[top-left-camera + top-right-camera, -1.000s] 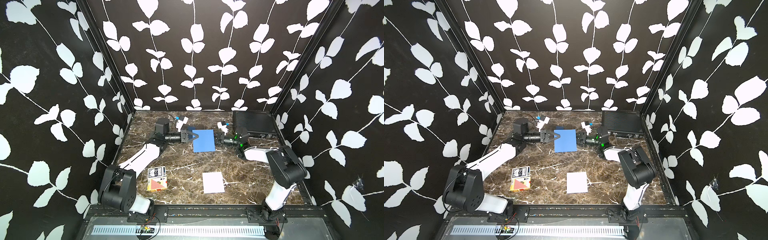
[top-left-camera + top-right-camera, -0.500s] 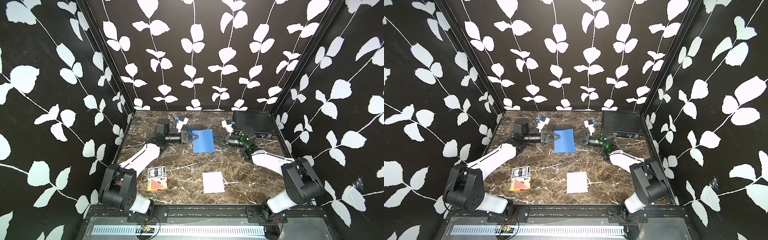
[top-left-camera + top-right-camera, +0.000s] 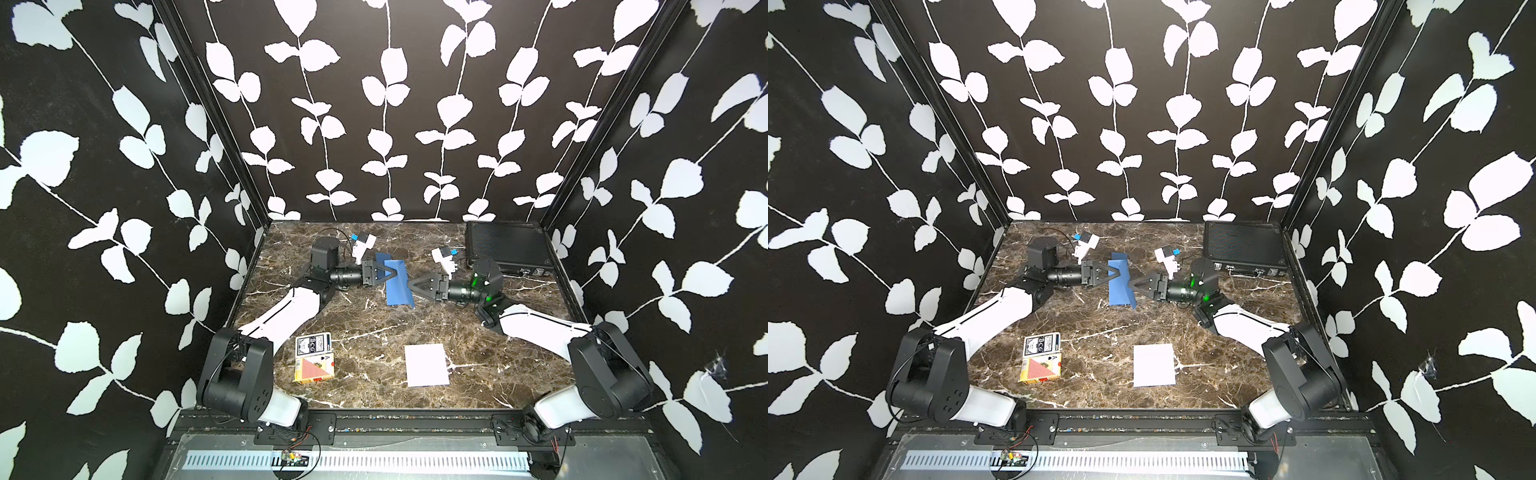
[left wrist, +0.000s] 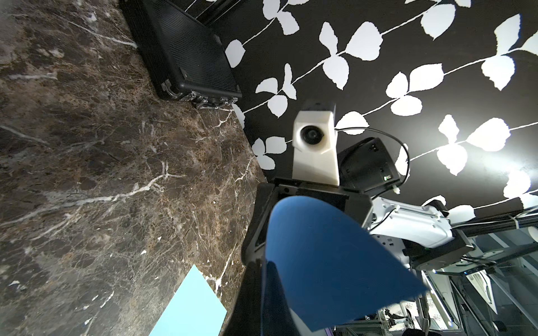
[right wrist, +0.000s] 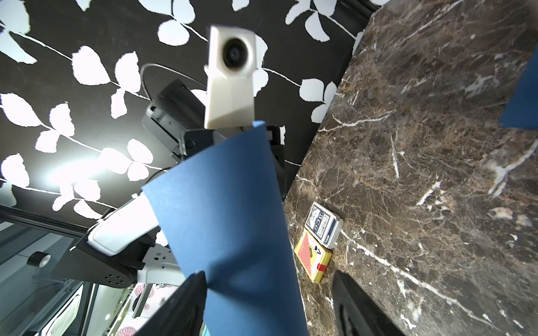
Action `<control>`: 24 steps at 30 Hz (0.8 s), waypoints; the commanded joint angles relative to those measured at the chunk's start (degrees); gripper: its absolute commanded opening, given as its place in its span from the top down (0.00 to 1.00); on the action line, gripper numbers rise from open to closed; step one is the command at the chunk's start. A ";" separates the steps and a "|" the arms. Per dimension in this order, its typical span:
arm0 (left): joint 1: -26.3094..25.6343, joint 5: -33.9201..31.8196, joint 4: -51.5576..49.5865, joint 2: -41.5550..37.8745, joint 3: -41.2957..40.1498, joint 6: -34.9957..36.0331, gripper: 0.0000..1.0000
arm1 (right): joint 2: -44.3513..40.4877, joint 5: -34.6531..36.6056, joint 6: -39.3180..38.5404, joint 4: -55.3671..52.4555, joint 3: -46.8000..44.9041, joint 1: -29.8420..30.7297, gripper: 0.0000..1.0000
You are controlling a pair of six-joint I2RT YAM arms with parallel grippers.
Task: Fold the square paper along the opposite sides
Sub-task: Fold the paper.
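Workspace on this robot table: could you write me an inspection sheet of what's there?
Surface: brown marble tabletop, white-veined.
Job's things: blue square paper, lifted and curved, not yet creased.
Clutter: white paper sheet; blue playing-card box; red playing-card box; black ribbed case in the back corner.
Hands: left hand shut on the paper's edge; right hand open at its opposite side.
Cables: thin black cable arcs beside the right arm's wrist camera.
Surroundings: black walls with white leaves.

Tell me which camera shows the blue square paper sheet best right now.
A top view: the whole blue square paper sheet is in frame, curl included; both top views show this. The left wrist and right wrist views show only close, cropped parts of it.
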 commanded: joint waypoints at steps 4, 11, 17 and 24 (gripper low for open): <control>-0.29 0.36 3.03 -1.16 -1.07 -0.86 1.00 | 3.81 0.29 -1.97 2.92 5.69 1.88 0.32; -0.40 0.43 3.61 -1.24 -1.07 -1.25 1.00 | 8.04 0.40 0.40 7.31 8.58 2.90 0.40; -0.39 0.52 4.04 -1.22 -1.10 -1.58 1.00 | 9.85 0.34 2.31 10.58 9.74 3.20 0.50; -0.44 0.50 4.25 -1.24 -1.17 -1.60 1.00 | 10.14 0.42 3.01 12.02 10.21 3.21 0.59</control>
